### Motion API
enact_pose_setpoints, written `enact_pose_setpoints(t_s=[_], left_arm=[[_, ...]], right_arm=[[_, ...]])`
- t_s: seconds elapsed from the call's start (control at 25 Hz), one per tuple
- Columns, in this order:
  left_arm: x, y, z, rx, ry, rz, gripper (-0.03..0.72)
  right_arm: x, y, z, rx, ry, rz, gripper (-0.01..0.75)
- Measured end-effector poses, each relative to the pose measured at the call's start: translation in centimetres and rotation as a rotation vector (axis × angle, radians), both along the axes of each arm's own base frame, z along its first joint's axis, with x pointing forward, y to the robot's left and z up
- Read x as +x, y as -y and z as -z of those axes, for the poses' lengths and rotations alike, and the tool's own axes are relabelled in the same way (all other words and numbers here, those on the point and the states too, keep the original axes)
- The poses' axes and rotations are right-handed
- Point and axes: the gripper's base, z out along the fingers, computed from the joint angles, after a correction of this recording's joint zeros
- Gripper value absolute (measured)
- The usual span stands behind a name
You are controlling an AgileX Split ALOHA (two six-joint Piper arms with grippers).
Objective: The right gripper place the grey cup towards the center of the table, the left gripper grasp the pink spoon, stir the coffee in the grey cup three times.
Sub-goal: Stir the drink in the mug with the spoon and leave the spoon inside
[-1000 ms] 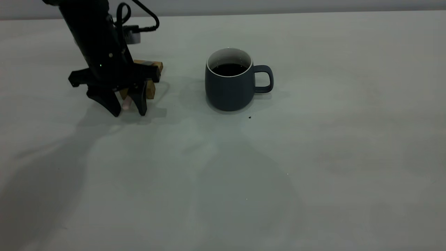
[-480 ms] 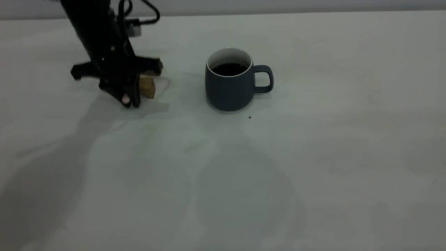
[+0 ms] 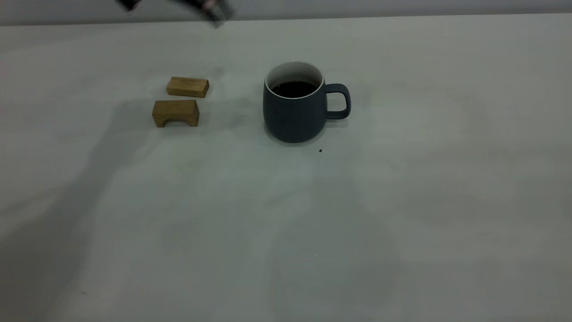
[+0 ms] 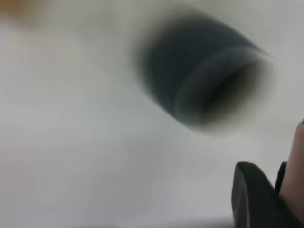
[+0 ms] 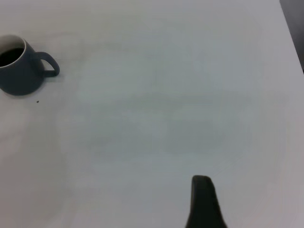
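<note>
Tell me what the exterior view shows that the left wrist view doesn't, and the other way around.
Only the exterior view shows the two wooden blocks left of the grey cup, its handle, the coffee, and a dark speck. Only the left wrist view shows the left claw up close with the pink spoon handle beside its finger. Both show the cup on the table.
</note>
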Motion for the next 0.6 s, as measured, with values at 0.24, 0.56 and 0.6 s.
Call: enact_pose_setpoints(t_s=[0.24,0.56,0.6], left_arm=[[-0.1,2.6,-1.9,-0.428,-0.444,-0.337,0.137],[1.0,3.6,0.7,-0.619,-0.711,-0.503,0.137],[1.1,3.7,1.2,-0.619,-0.745,-0.530,0.137]], right_arm=[[0.0,0.0,0.0,0.000,0.000,0.000,0.562],[0.0,0.0,0.0,0.000,0.000,0.000,0.562],[0.0,0.0,0.0,0.000,0.000,0.000,0.562]])
